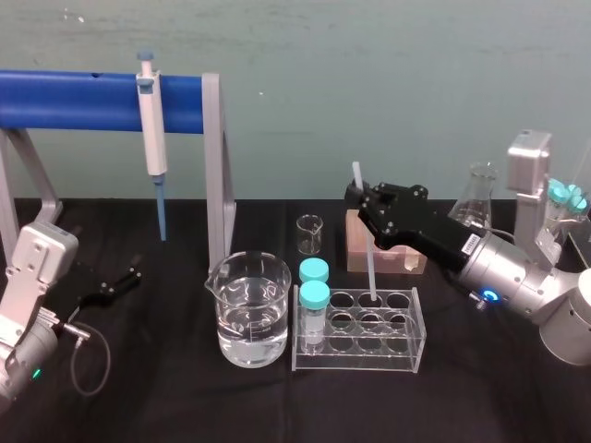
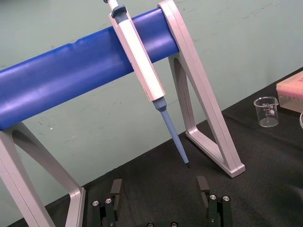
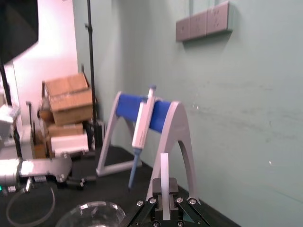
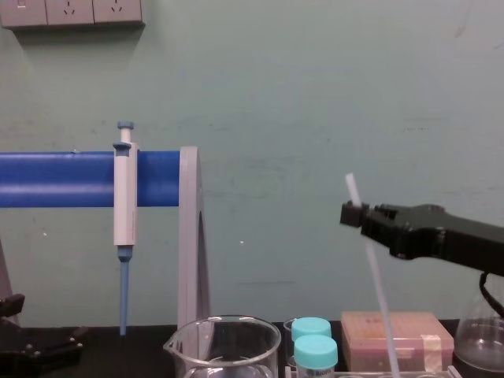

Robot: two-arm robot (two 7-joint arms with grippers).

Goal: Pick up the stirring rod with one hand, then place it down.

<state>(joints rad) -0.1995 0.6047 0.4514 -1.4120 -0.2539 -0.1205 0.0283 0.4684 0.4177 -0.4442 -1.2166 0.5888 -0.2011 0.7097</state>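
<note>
In the head view, the long, thin, translucent white stirring rod (image 1: 369, 263) is held near its upper end by the black, two-fingered right gripper (image 1: 361, 205), at about 1 o'clock of the clear glass beaker of water (image 1: 247, 325). The rod leans slightly. Its lower end is at a back-row well of the clear plastic test-tube rack (image 1: 369, 360); whether it touches the bottom cannot be told. Two teal-capped tubes (image 1: 314, 297) stand at 9 o'clock of that well. The left gripper (image 1: 109, 288) is parked low over the black counter (image 1: 166, 406), at 9 o'clock of the beaker.

In the left wrist view, the left gripper (image 2: 159, 194) is spread wide with nothing between its fingers, facing the white-bodied pipette with the blue tip (image 2: 142, 61).

In the right wrist view, the stirring rod (image 3: 164, 172) is clamped between the closed fingers of the right gripper (image 3: 164, 201).

In the chest view, the stirring rod (image 4: 379, 295) slants from the right gripper (image 4: 353, 213) toward 5 o'clock.

The step is judged best done slowly, with travel kept along the rod's own line and the grip kept firm, so that the rack is not levered and the capped tubes are not knocked.
</note>
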